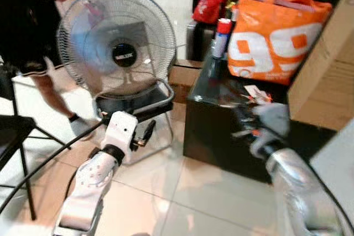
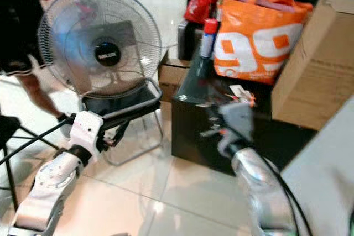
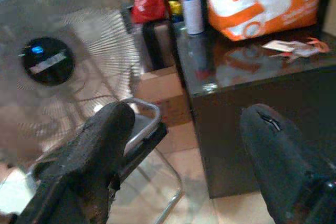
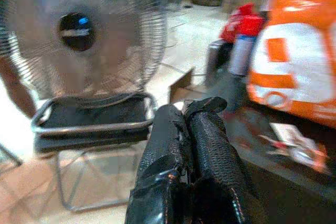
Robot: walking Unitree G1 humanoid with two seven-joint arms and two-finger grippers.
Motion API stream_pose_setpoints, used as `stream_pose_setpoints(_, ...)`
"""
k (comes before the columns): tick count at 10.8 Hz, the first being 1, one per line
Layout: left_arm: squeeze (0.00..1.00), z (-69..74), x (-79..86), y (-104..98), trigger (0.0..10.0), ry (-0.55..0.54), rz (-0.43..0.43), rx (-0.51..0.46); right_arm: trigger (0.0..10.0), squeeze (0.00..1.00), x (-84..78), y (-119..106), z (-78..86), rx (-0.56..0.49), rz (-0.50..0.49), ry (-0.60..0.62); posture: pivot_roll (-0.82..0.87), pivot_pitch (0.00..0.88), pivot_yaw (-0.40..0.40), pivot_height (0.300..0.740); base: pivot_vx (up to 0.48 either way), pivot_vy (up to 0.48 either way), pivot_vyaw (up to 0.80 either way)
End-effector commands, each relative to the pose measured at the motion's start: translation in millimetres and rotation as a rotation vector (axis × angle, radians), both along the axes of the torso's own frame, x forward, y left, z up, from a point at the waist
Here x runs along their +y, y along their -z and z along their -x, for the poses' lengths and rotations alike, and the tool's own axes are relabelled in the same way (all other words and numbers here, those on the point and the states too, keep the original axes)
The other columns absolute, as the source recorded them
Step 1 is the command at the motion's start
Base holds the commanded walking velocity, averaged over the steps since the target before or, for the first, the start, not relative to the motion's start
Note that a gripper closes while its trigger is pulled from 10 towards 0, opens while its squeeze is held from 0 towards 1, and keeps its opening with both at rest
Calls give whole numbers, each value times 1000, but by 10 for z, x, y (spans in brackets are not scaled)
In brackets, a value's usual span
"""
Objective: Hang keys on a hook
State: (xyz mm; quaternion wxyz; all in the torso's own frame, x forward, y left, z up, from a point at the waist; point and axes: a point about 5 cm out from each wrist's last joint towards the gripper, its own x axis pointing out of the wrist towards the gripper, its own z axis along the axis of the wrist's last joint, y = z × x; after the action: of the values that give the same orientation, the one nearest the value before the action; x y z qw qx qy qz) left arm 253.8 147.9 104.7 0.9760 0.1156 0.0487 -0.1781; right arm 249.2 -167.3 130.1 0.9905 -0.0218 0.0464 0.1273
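Two grippers are raised before a black cabinet: the left gripper has its fingers spread wide with nothing between them, near a standing fan. The right gripper has its fingers pressed together, empty, over the cabinet's front edge. Keys, blurred, lie on the cabinet top just beyond those closed fingers, beside an orange bag.

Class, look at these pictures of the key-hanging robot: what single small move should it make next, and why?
Probably open the right hand and ease it toward the small white-and-orange items on the black cabinet. Its fingers are pressed together with nothing visible between them. That blurred clutter is the likeliest place for keys, though I cannot tell for sure.
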Motion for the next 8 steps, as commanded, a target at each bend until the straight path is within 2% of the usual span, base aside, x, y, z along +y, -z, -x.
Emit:
stream_pose_setpoints(1,0,-30,-37,9,10000,14,0,1,10000,0,-43,-33,33,3,3,12,-86,0,29,740,0,0,0)
stream_pose_setpoints(4,0,-67,-82,13,10000,28,0,-13,10000,0,-152,-108,153,5,12,46,-125,0,21,740,0,0,-733)
stream_pose_setpoints(8,0,-66,-87,4,10000,52,-10,-20,10000,0,-190,-187,291,5,6,67,-131,0,26,740,0,0,-800)
